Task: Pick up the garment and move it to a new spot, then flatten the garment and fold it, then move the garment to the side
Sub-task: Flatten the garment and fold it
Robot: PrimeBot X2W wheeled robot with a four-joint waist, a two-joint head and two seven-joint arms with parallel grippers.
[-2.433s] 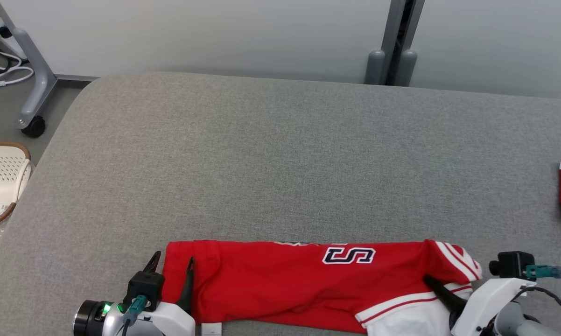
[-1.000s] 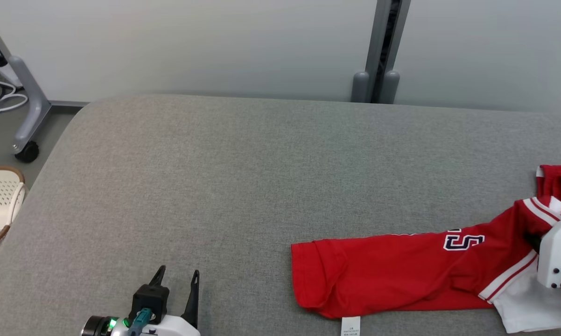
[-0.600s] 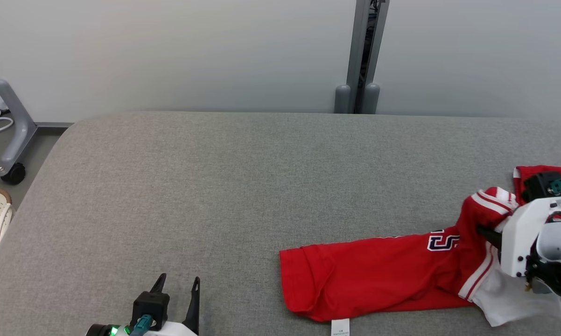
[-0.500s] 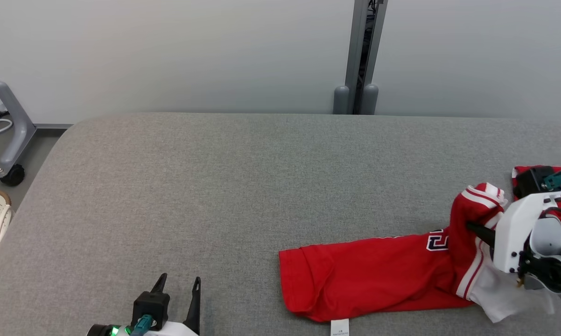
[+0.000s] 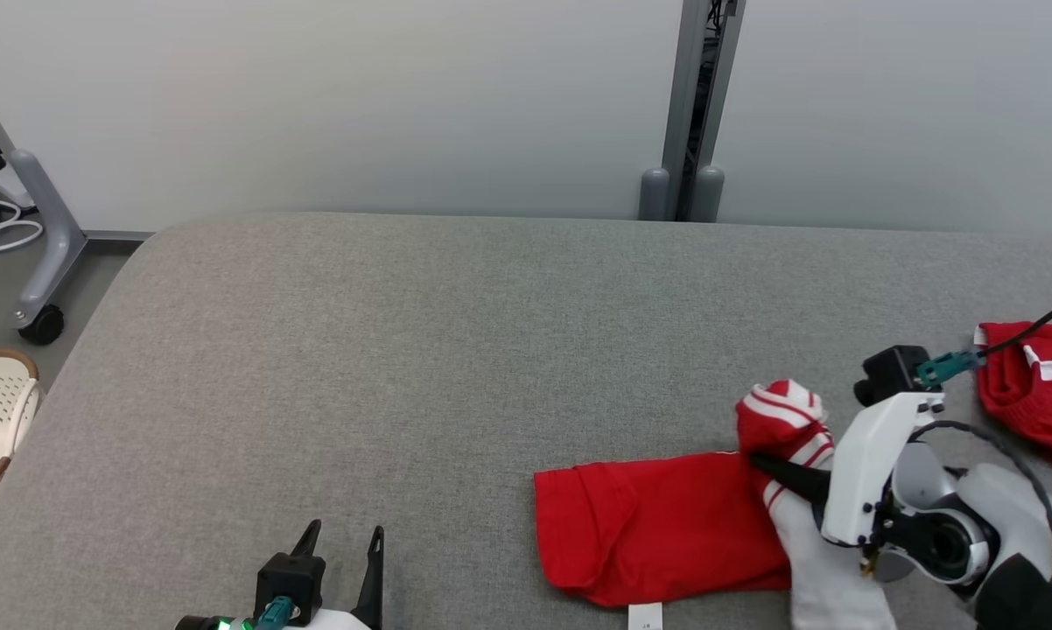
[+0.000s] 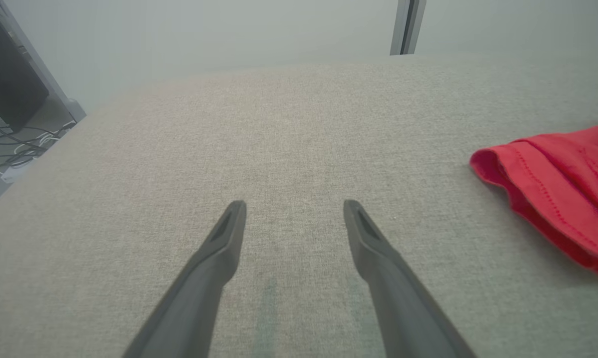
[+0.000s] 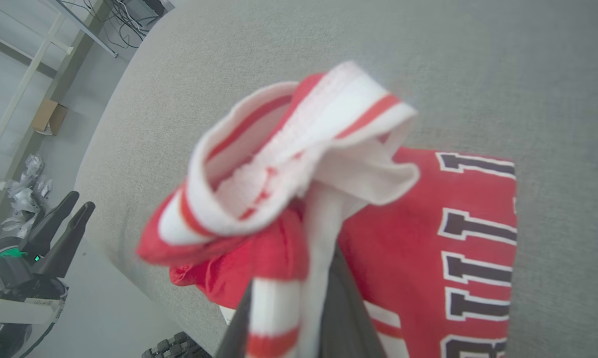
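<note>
jersey (image 5: pixel 657 525): lies on the table (image 5: pixel 403 350), toward its near right part. The red body is flat and one striped end is raised off the table.
right gripper (image 5: pixel 767 462): fingers almost closed, pinching that striped end. It is lifted above the table, likely to be carried back over the body as a fold.
striped end: cuff or collar, I cannot tell, as it is bunched.
left gripper (image 5: pixel 344 547): fingers spread wide, holding nothing. It sits at the table's near left edge, clear of the fold.
second red cloth (image 5: pixel 1029 389): at the table's right edge, untouched.
</note>
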